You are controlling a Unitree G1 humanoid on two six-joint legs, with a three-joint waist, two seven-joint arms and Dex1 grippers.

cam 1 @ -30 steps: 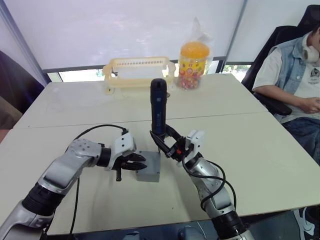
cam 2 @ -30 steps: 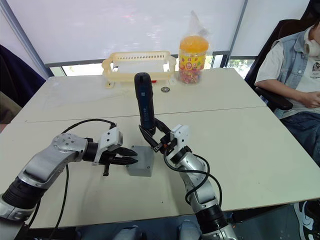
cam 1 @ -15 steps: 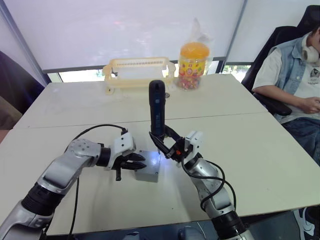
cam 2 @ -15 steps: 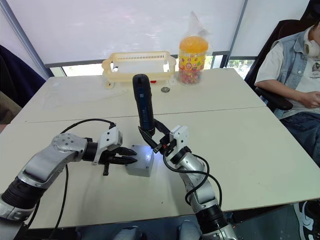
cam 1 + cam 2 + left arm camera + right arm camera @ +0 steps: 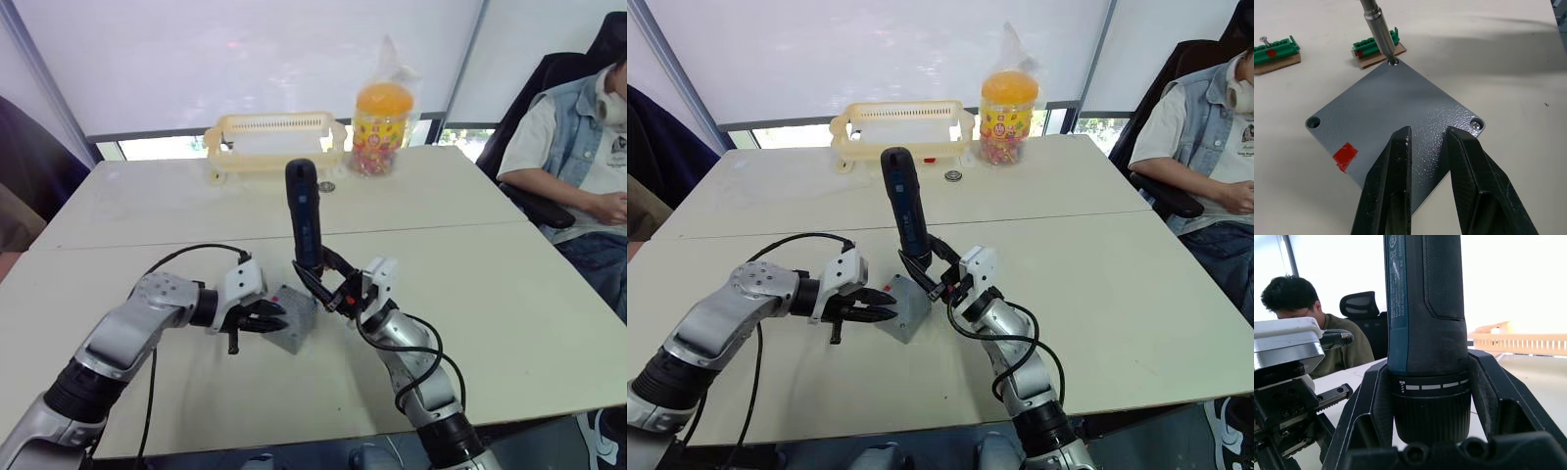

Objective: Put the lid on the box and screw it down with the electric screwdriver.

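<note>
The grey box [image 5: 294, 318] sits on the worktop [image 5: 509, 294], near the middle of the front half. The lid [image 5: 1396, 120] is on top of it. The box sits flat, turned at an angle. A red sticker [image 5: 1345, 155] is on the lid near one corner.

The right hand [image 5: 328, 284] holds the electric screwdriver [image 5: 305, 215] tight between its two fingers. The screwdriver stands almost straight up. Its thin metal bit [image 5: 1377, 27] points down and touches a screw [image 5: 1393, 61] in one corner of the lid. Another screw [image 5: 1476, 124] sits in a second corner. A third corner has an empty hole [image 5: 1313, 122].

The left hand [image 5: 271, 315] is just beside the box, at its left side. Its fingers [image 5: 1393, 186] are a little apart and hold nothing.

Two small green blocks [image 5: 1376, 46] lie on the worktop just past the lid. At the far edge stand a yellow basket [image 5: 274, 142] and a candy jar [image 5: 378, 122]. A person [image 5: 578, 147] sits in a chair by the right side.
</note>
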